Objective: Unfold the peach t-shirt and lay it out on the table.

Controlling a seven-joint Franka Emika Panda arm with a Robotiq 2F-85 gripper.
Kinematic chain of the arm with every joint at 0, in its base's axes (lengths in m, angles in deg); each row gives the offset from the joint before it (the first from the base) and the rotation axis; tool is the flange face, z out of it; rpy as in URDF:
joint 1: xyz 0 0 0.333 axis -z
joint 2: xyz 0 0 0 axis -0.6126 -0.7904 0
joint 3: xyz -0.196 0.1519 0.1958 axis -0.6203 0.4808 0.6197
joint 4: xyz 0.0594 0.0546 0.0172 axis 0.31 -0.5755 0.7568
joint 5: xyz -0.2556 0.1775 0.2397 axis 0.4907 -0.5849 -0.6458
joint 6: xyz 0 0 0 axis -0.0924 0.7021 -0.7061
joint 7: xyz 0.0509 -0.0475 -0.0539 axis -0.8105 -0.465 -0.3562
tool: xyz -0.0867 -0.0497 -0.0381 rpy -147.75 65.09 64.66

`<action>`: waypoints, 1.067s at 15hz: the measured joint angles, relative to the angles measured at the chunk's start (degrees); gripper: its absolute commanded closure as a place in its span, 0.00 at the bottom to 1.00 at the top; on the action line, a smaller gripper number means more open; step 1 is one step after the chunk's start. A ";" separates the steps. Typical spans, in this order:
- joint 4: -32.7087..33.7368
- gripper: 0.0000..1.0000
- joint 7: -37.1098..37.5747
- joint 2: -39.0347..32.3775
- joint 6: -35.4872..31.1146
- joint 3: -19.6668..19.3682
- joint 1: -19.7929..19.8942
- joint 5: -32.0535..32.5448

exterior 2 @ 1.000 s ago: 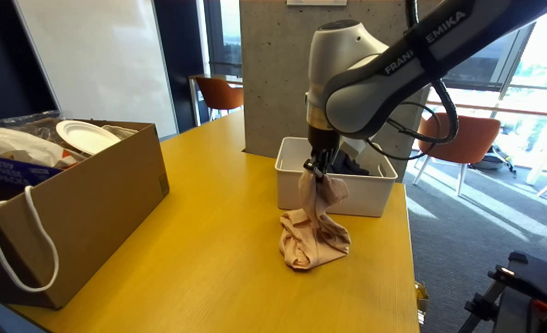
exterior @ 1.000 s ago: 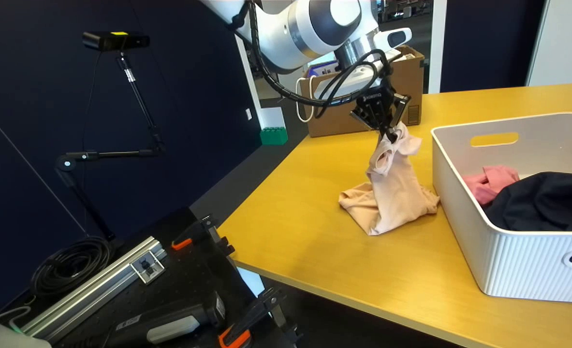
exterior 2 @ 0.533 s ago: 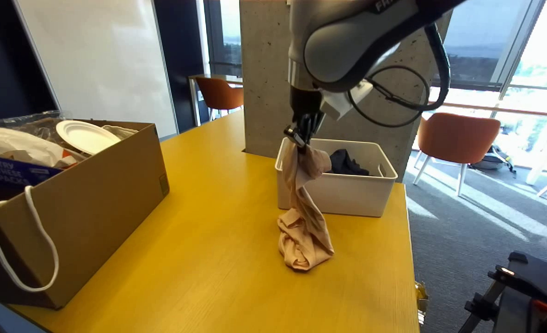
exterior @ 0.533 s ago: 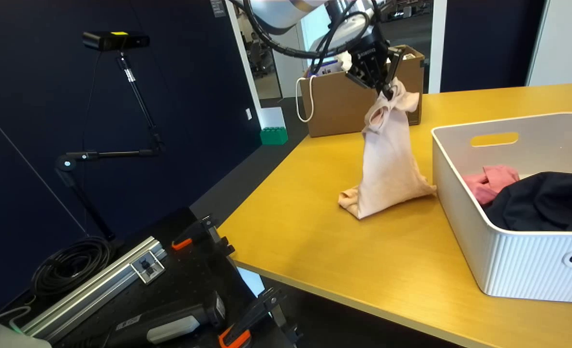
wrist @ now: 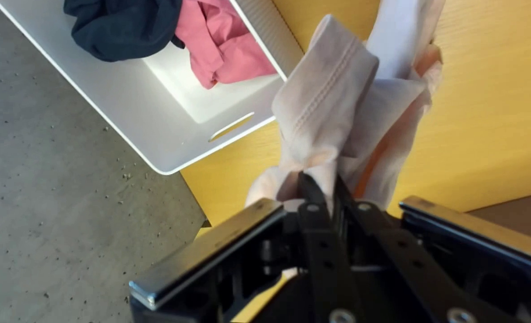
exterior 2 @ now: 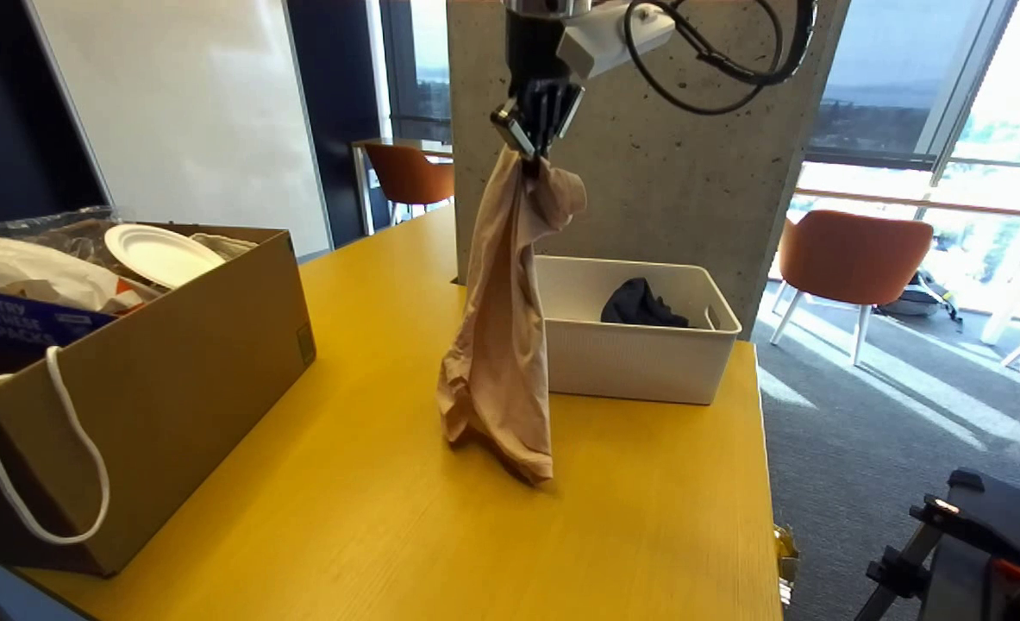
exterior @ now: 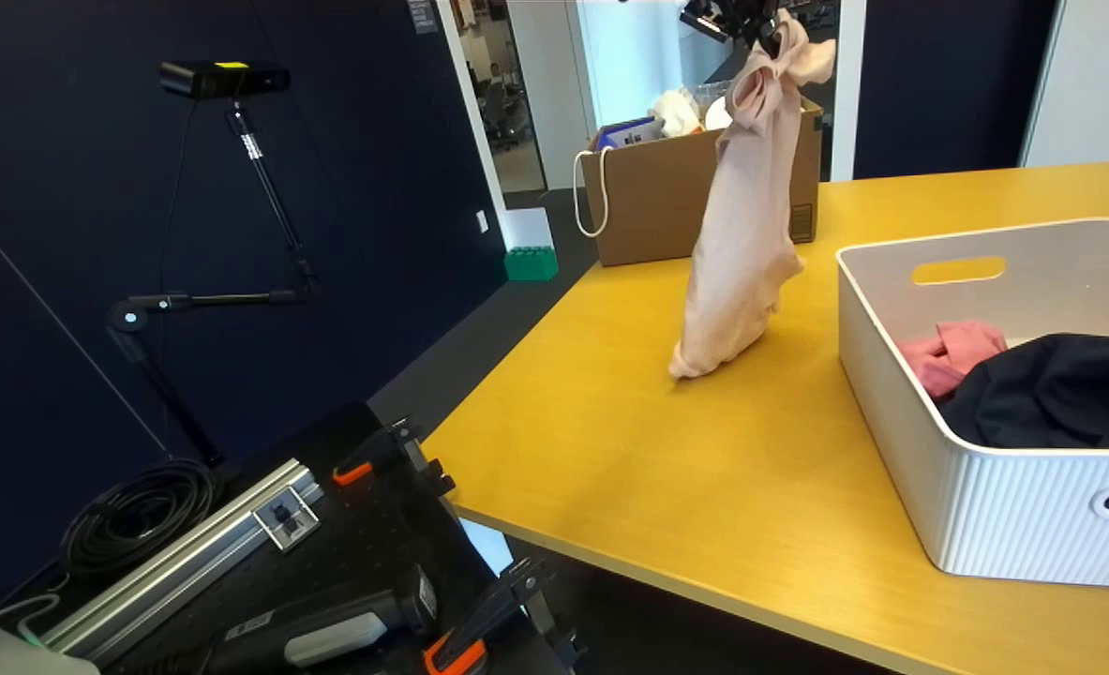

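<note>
Yellow worktop point(exterior 2: 372, 492) below; pincer point(wrist: 323, 181) above, nearly closed, pinching bunched shirt point(exterior 2: 510, 362). Both higher than earlier, shirt hanging out longer.

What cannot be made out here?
Wrist view: how far the orange area on the pale peach cloth t-shirt extends; folds hide it.
Exterior view: top of the black metal gripper; upper edge cuts it.
Exterior view: end of the brown cardboard box; left edge cuts it.
Both exterior views: whether the shirt touches the yellow wooden table; any gap too small.

Wrist view close — downward past gripper point(wrist: 324, 185), exterior views farther off, sharing table point(exterior: 629, 450)
</note>
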 measured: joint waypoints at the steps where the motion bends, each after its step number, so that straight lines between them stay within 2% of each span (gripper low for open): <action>1: 2.63 0.98 0.04 -0.96 1.25 -0.01 0.14 0.00; 5: 12.75 0.98 0.62 -6.12 3.26 -0.05 1.00 -0.10; 8: 19.66 0.98 4.55 -9.46 3.36 0.59 0.83 -1.69; 12: 24.57 0.98 14.63 -9.85 6.29 1.13 -3.36 -3.33; 16: 26.23 0.98 24.67 -9.00 8.19 1.21 -7.93 -3.77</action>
